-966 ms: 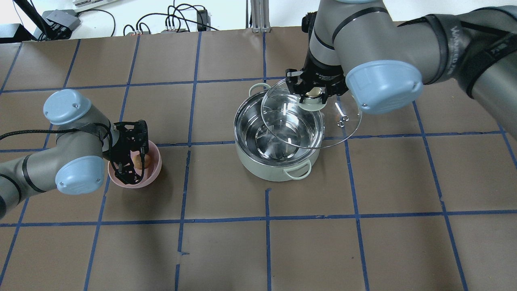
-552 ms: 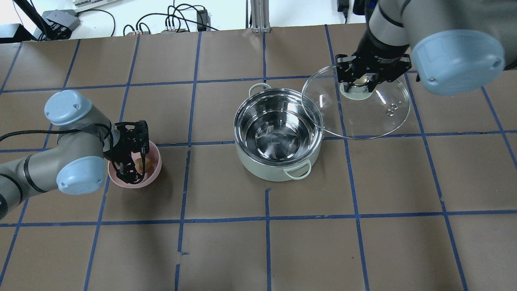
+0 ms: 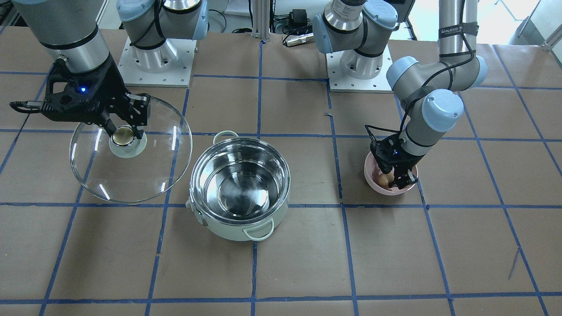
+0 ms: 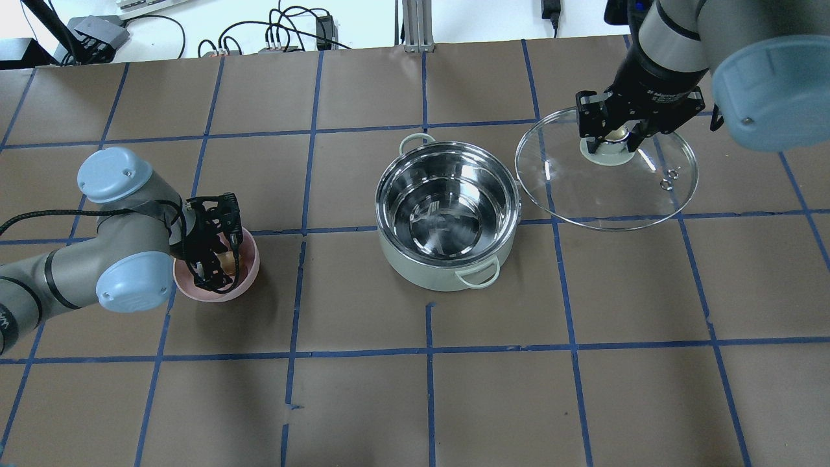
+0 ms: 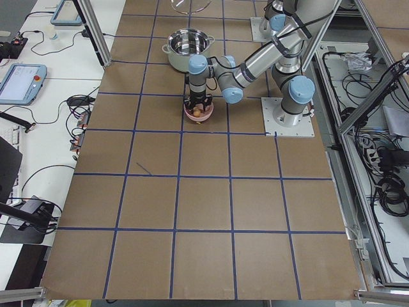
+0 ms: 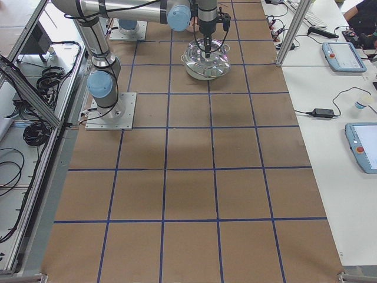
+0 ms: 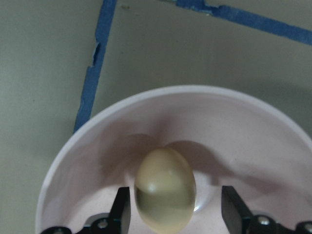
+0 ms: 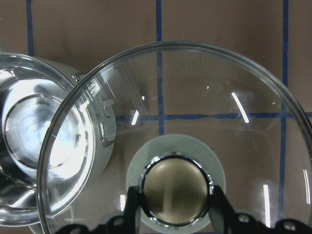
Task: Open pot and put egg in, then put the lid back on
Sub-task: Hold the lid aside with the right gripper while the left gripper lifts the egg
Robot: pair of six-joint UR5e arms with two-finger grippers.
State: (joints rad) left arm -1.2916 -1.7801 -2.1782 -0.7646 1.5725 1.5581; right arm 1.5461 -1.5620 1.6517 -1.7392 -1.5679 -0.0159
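Egg (image 7: 165, 195), fragile and smooth, is best pinched lightly mid-shell; left gripper (image 7: 176, 210) is spread wide astride it; lid (image 4: 606, 194) is clamped by right gripper (image 4: 613, 139)

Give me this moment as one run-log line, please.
pot open, empty | right claw holds lid aside | left claw open around egg in pink bowl

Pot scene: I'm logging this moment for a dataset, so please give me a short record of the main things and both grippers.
pot: uncovered, empty, shiny steel inside
lid: off the pot, to its side, held by its gold knob
right gripper: shut on that knob
egg: lying in the pink bowl
left gripper: open, fingers either side of the egg
pink bowl: on the table, apart from the pot
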